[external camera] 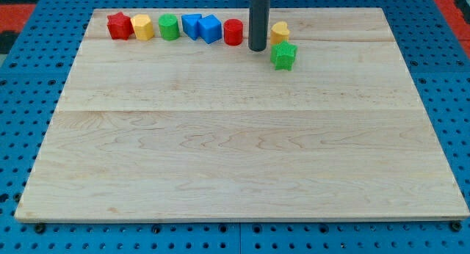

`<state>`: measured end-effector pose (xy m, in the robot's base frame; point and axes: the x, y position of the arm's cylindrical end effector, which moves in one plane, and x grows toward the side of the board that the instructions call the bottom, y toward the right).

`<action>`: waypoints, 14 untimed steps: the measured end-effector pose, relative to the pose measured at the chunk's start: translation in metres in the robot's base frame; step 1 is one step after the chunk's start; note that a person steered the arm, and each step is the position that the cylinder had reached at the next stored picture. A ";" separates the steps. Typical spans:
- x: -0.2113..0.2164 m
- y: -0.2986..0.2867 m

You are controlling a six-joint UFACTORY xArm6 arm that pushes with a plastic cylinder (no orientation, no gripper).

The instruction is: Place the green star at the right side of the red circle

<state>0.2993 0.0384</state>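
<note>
The green star (283,55) lies near the view's top, right of centre. The red circle (233,31) stands up and to its left in a row of blocks along the top edge. My tip (257,49) rests on the board between them, just right of the red circle and just left of the green star. A yellow block (279,31) sits directly above the green star, almost touching it.
Left of the red circle, the row holds two blue blocks (201,26), a green circle (169,26), a yellow hexagon (142,26) and a red star (119,25). The wooden board (235,151) lies on a blue pegboard surface.
</note>
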 end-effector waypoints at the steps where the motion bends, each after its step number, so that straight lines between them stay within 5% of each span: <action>1: 0.000 0.000; 3: 0.011 0.004; 5: 0.072 -0.001; 6: 0.077 0.038; 8: 0.010 0.068; 10: 0.023 0.087; 14: -0.026 0.048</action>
<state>0.2735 0.0864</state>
